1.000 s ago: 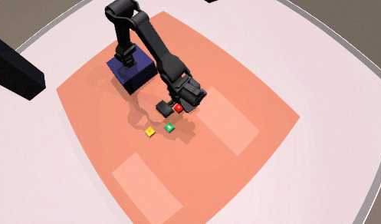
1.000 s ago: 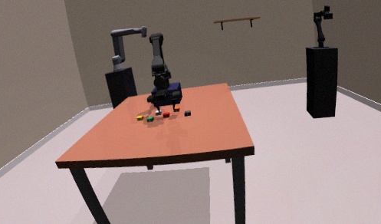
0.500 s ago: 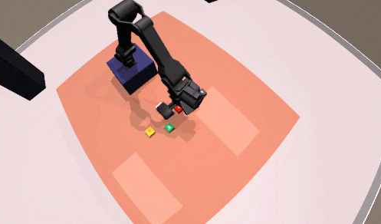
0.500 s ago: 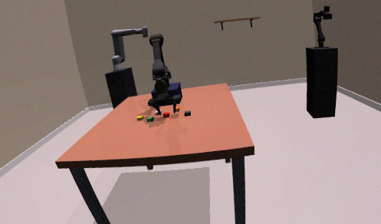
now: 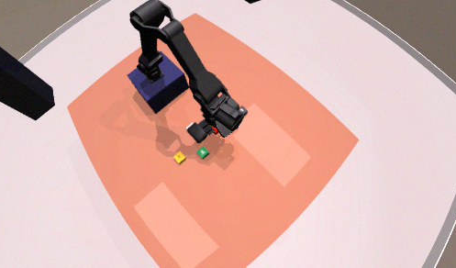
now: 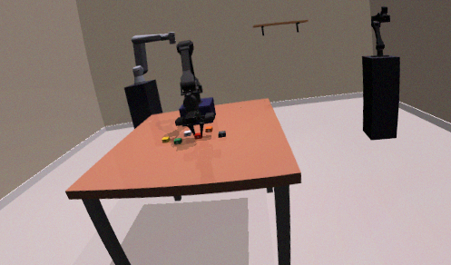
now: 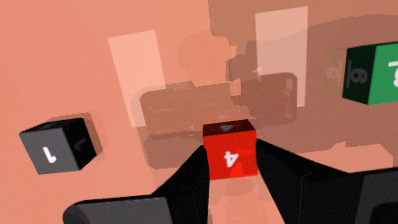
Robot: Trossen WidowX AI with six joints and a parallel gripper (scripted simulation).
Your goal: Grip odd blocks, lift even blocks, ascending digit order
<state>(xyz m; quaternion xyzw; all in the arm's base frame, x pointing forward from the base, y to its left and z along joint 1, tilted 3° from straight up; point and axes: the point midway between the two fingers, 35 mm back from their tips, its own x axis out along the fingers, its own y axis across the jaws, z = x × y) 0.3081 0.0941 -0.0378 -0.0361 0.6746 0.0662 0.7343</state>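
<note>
The red block (image 5: 215,130) (image 6: 198,136) (image 7: 230,156) shows a 4 and stands on the table. My gripper (image 6: 197,134) (image 7: 229,148) is shut on it, one finger against each side. The black block (image 6: 221,133) (image 7: 50,152) shows a 1 and stands apart, left in the wrist view. The green block (image 5: 203,152) (image 6: 177,141) (image 7: 385,75) shows an underlined 6, partly cut off at the wrist view's right edge. The yellow block (image 5: 179,158) (image 6: 165,139) lies beyond the green one; its digit is too small to read. A white block (image 6: 187,133) and an orange block (image 6: 209,129) stand behind the red one, digits unreadable.
The orange-brown table (image 5: 247,211) (image 6: 235,159) carries the arm's dark blue base (image 5: 166,94) at the back. Two pale rectangles (image 5: 281,156) (image 5: 173,225) show on the table top. Other arms on dark pedestals (image 6: 381,95) (image 6: 142,97) stand away from the table.
</note>
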